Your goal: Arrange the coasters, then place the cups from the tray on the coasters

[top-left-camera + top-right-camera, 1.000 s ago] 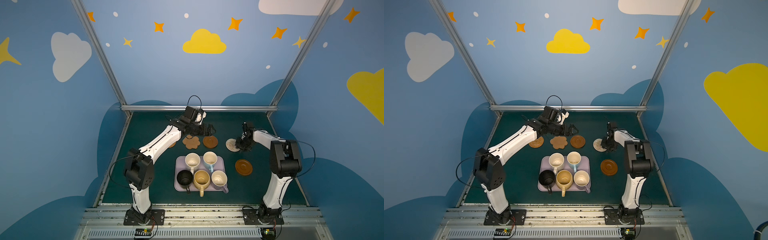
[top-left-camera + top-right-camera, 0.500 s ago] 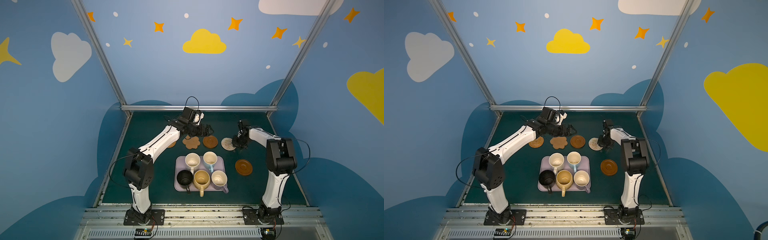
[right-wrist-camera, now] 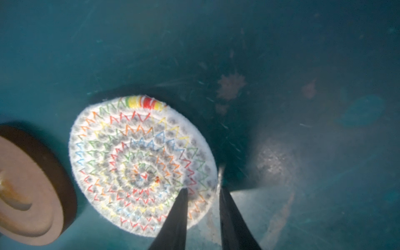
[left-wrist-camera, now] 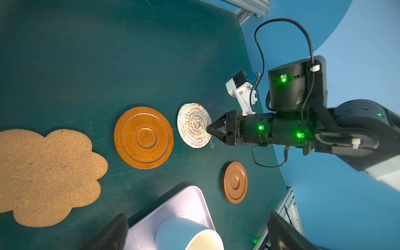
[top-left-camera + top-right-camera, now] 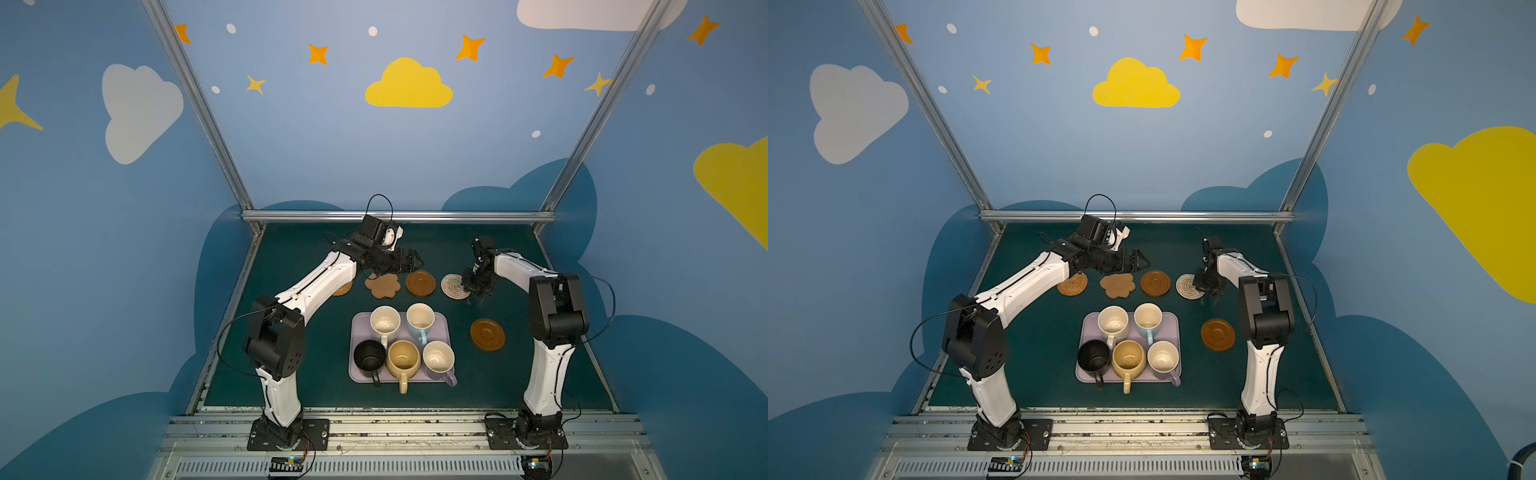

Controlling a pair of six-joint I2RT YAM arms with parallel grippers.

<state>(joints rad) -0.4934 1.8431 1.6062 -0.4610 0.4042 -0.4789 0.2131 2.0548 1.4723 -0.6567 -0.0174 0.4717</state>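
Woven pale coaster (image 3: 134, 160) is pinched at its rim by the right gripper (image 3: 203, 188) — so thin a hold, it may be dropped askew; left gripper (image 5: 414, 262) is spread wide.

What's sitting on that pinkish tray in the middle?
Five upright mugs stand on the tray: cream, light blue, black, mustard and lilac. The tray floor around them is partly bare.

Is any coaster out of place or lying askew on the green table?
Yes. One brown wooden ringed disc lies alone beside the flat lilac rectangular tray, outside the row of the other four. The pale woven round coaster seems tilted, its edge pinched by the right gripper.
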